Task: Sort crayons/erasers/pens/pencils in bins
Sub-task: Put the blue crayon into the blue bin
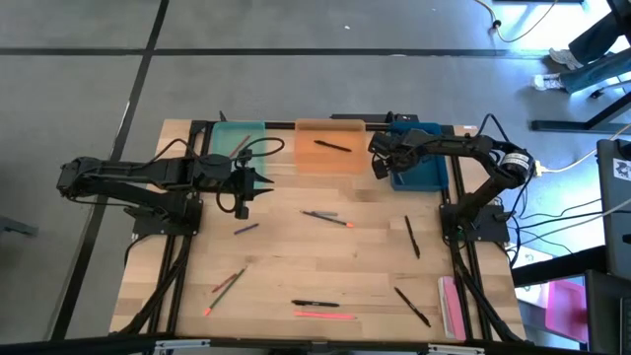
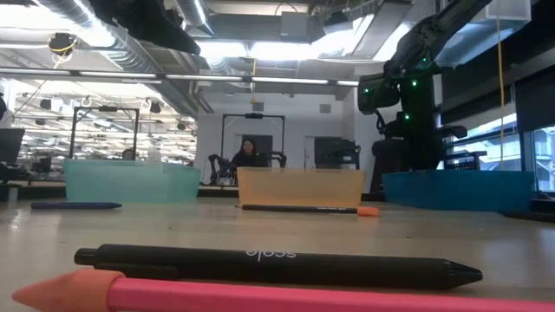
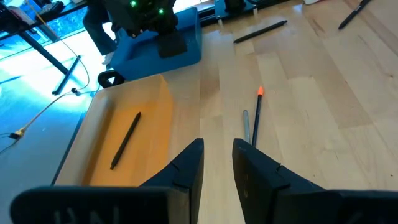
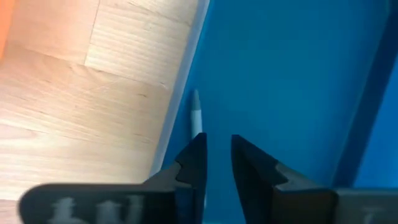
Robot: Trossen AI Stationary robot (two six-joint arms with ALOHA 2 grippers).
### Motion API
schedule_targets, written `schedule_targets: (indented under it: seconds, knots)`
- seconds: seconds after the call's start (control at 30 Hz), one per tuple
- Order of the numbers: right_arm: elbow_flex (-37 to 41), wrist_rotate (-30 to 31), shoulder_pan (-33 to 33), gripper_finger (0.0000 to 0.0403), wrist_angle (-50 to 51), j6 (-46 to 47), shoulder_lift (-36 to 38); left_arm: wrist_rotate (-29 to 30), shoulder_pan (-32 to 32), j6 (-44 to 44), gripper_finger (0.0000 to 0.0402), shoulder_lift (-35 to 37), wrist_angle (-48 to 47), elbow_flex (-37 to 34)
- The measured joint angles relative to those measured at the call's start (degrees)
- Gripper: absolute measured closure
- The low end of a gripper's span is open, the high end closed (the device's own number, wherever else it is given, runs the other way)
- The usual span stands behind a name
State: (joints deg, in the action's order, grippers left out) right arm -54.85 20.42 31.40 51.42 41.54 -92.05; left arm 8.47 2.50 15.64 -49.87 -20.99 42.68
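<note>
1. right gripper (image 4: 216, 163) over the blue bin (image 4: 292, 74), fingers slightly parted, clasping nothing; a thin pale stick (image 4: 196, 115) lying in the bin along its wall, just beside one finger.
2. left gripper (image 3: 217, 163) hovering above the table (image 1: 325, 256) near the teal bin (image 1: 232, 138), fingers a narrow gap apart, empty.
3. one black pen (image 1: 333, 146) resting in the orange bin (image 1: 330, 158).
4. other pens (image 1: 411, 237) and pencils (image 1: 325, 316) scattered loose on the table.
</note>
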Motion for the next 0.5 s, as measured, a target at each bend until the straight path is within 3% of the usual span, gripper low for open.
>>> schedule_targets:
  seconds: [0.4, 0.5]
  knots:
    - [-1.19, 2.38, -0.07, 0.0307, -0.16, 0.51, -0.02, 0.26, -0.01, -0.79, 0.0324, 0.00, -0.67, 0.00]
    - [-2.95, 2.52, -0.82, 0.0306, -0.20, -1.11, 0.27, 2.62, -0.02, -2.21, 0.0324, 0.00, -1.09, 0.00]
